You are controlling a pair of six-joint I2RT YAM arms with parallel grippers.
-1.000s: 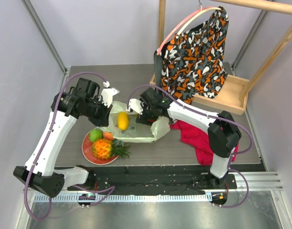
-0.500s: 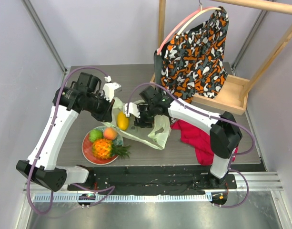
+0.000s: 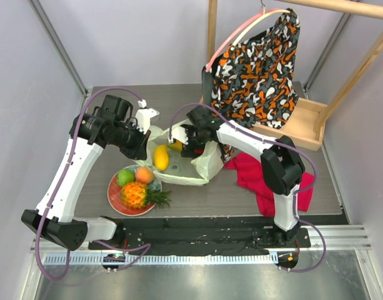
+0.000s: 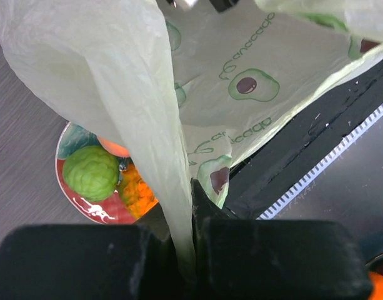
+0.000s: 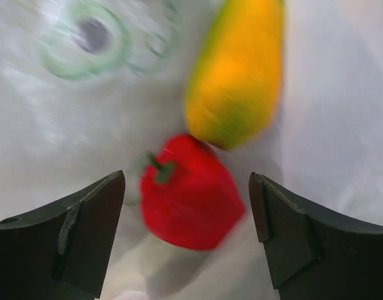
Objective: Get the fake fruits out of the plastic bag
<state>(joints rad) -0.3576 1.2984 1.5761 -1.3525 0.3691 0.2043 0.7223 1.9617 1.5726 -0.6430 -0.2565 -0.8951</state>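
The plastic bag (image 3: 200, 167) lies open mid-table, its left edge lifted. My left gripper (image 3: 142, 141) is shut on that edge; in the left wrist view the bag's film (image 4: 116, 69) runs down between the closed jaws (image 4: 185, 215). My right gripper (image 3: 184, 140) reaches into the bag, open. In the right wrist view a red pepper-like piece (image 5: 191, 197) lies between the open fingers, untouched, with a yellow-orange mango (image 5: 238, 69) just beyond on the bag (image 5: 47, 131). Another mango (image 3: 160, 156) shows in the bag. The green fruit (image 3: 125, 177), peach (image 3: 144, 174) and pineapple (image 3: 135, 195) sit on the plate.
The red-and-teal plate (image 3: 116, 201) is at the front left, also below the bag in the left wrist view (image 4: 94, 211). A red cloth (image 3: 260, 181) lies right of the bag. A patterned garment (image 3: 257, 69) hangs on a wooden rack (image 3: 303, 122) at the back right.
My left gripper shifted the bag's edge slightly, uncovering more of the peach on the plate. My right gripper moved deeper into the bag, toward its far side.
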